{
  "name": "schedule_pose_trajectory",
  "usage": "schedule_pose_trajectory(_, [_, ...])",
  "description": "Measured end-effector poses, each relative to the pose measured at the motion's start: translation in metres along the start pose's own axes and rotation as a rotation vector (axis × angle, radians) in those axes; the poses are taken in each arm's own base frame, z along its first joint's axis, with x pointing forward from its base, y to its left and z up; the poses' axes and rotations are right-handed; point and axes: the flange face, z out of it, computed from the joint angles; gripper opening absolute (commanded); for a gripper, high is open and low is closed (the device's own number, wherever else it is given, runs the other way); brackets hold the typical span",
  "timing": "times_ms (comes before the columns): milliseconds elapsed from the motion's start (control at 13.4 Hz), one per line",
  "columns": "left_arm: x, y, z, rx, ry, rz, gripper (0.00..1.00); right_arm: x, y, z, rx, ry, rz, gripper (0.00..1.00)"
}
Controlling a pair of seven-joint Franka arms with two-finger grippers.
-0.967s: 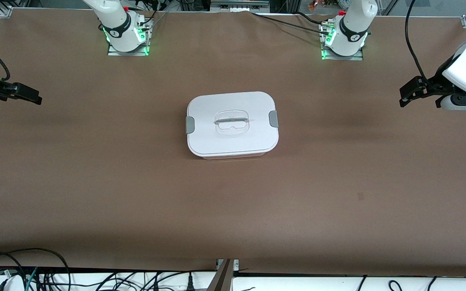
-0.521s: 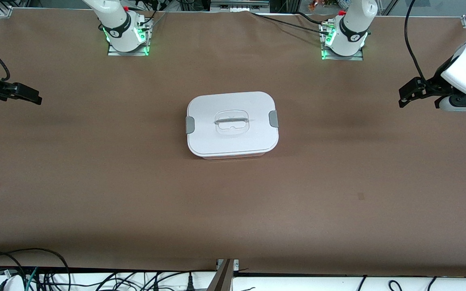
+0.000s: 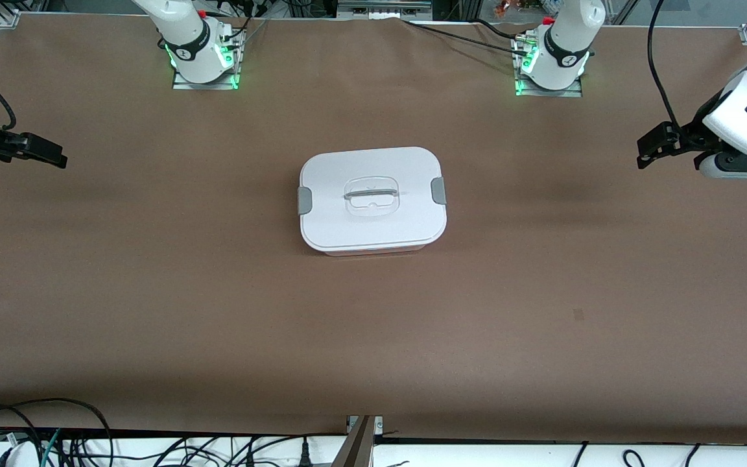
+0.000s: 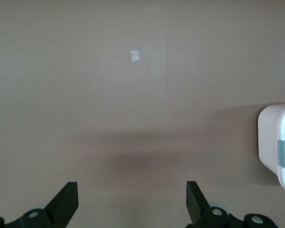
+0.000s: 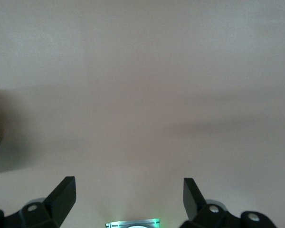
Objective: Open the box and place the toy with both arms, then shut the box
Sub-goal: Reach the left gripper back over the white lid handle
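The brown paper-covered table is bare at the edge nearest to the front camera, w/ only a small dark mark on it, toward the left arm's end.

Farther up, at approx. the middle of the table, stands the box: a translucent pale-pink rectangular plastic tub w/ rounded corners, covered by its flat white lid. The lid is on; one grey side clip faces the right arm's end, the other grey clip faces the left arm's end. The clear recessed handle sits in the lid's centre.

The left gripper, black w/ two fingers, hangs over the table at the left arm's end, well apart from the box. Its fingers are spread wide and hold nothing. In the left wrist view one corner of the box shows at the edge.

The right gripper hangs over the right arm's end of the table, also well apart from the box. Its fingers are spread wide, nothing between them.
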Motion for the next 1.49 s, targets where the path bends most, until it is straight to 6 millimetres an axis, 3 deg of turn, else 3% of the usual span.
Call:
schedule_pose_trajectory(223, [0.002,0.008,0.012,0.002,-0.035,0.014,1.00,0.000,0.000,0.000,0.000,0.001,0.000,1.00])
schedule_pose_trajectory(446, [0.017,0.034,0.048,-0.027,-0.102,0.051,1.00,0.000,0.000,0.000,0.001,0.001,0.000,1.00])
schedule_pose_trajectory(595, [0.025,0.052,0.061,-0.070,-0.122,0.068,1.00,0.000,0.000,0.000,0.001,0.001,0.000,1.00])
schedule_pose_trajectory(744, [0.039,0.058,0.072,-0.105,-0.137,0.068,1.00,0.000,0.000,0.000,0.001,0.001,0.000,1.00])
schedule_pose_trajectory(1041, [0.080,0.077,0.137,-0.124,-0.213,0.166,1.00,0.001,0.000,0.000,0.001,0.005,0.000,1.00])
schedule_pose_trajectory(1190, [0.092,0.103,0.148,-0.156,-0.207,0.362,1.00,0.001,0.000,-0.001,0.001,0.008,-0.001,1.00])
schedule_pose_trajectory(1488, [0.083,0.187,0.141,-0.254,-0.141,0.803,1.00,0.001,-0.003,-0.001,0.001,0.010,-0.005,1.00])
